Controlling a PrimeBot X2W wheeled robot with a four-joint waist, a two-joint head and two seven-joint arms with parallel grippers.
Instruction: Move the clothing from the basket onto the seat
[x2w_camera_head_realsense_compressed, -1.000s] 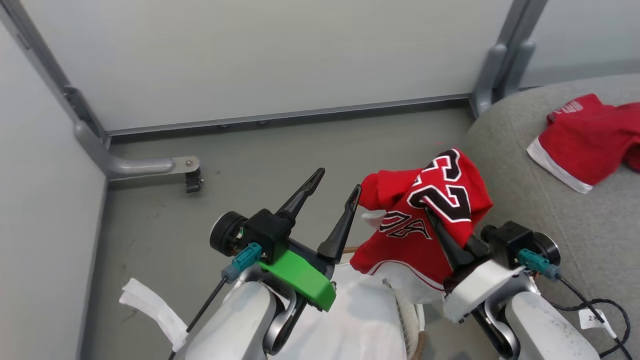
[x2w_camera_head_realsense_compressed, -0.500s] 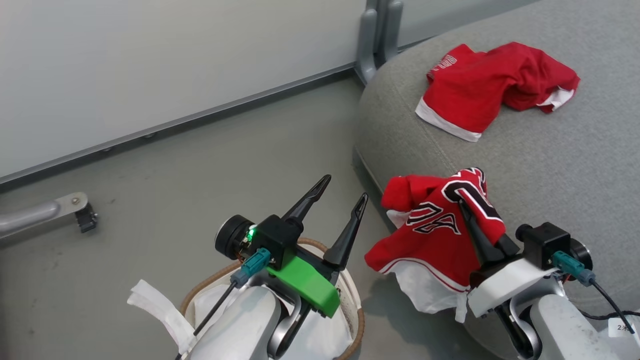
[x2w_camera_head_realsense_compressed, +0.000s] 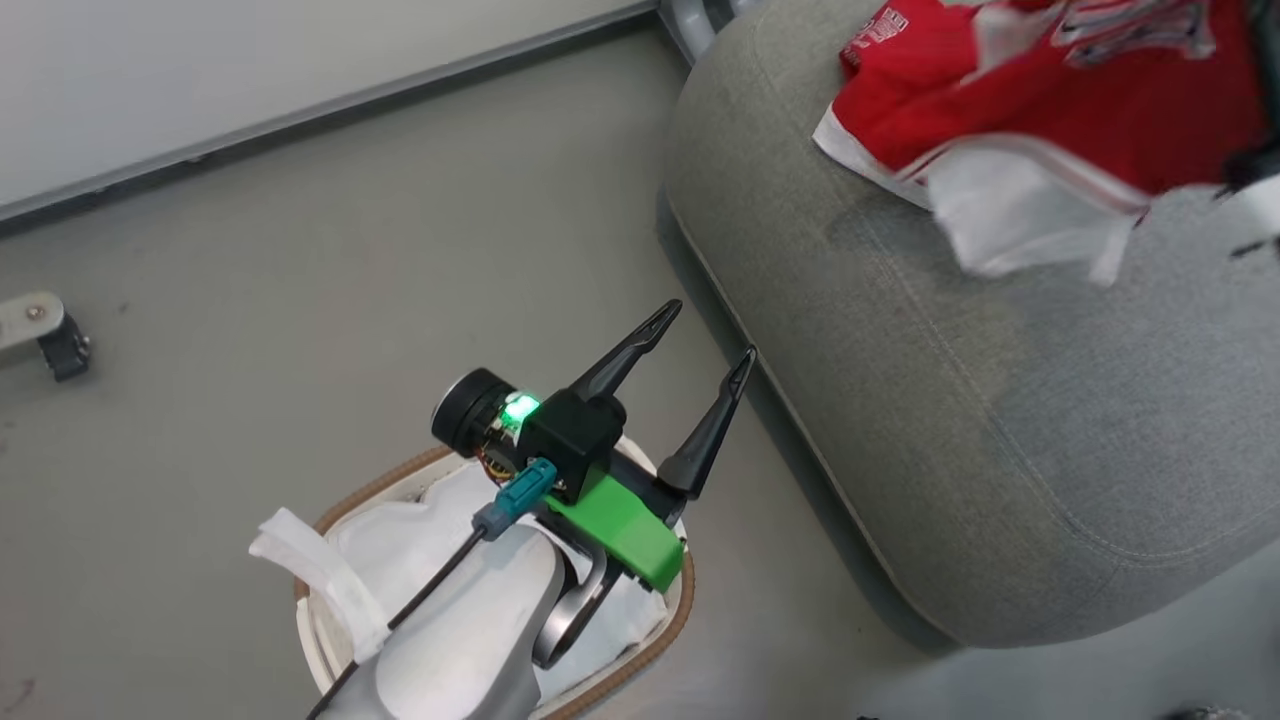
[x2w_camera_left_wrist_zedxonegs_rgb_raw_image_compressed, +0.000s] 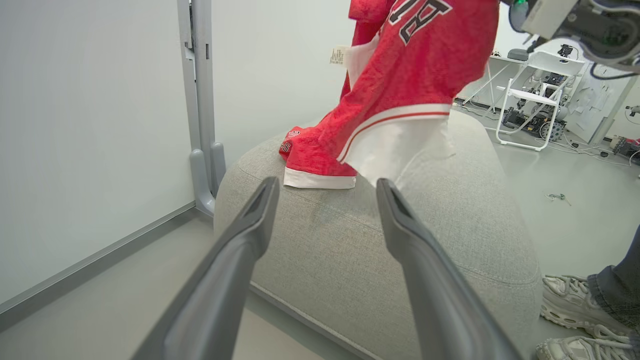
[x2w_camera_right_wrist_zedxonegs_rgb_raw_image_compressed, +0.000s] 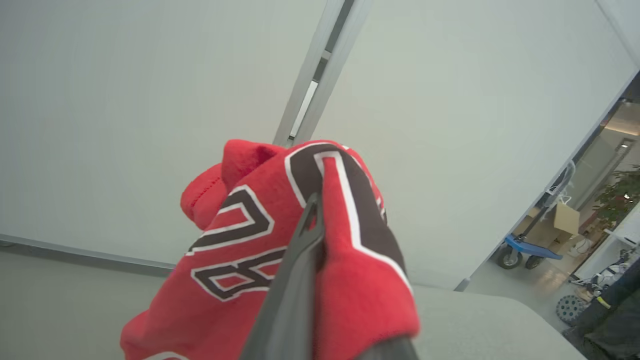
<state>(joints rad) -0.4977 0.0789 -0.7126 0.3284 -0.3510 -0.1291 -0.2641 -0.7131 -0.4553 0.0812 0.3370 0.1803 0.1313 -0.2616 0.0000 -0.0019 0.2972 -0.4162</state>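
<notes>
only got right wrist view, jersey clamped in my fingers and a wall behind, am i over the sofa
Observer: Yes. In the left wrist view the held jersey hangs over the grey sofa, white hem lowest.
Operator: anything else on it
Observer: Another red jersey lies crumpled on the sofa close by.
Operator: left arm doing what
Observer: The left gripper is open and empty, its arm over the basket.

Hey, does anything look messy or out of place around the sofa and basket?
Nothing damaged. One red jersey lies crumpled near the sofa's end, and a second jersey hangs bunched from the shut right gripper above it. A white strip on the left arm's cable flops out over the basket's rim.
</notes>
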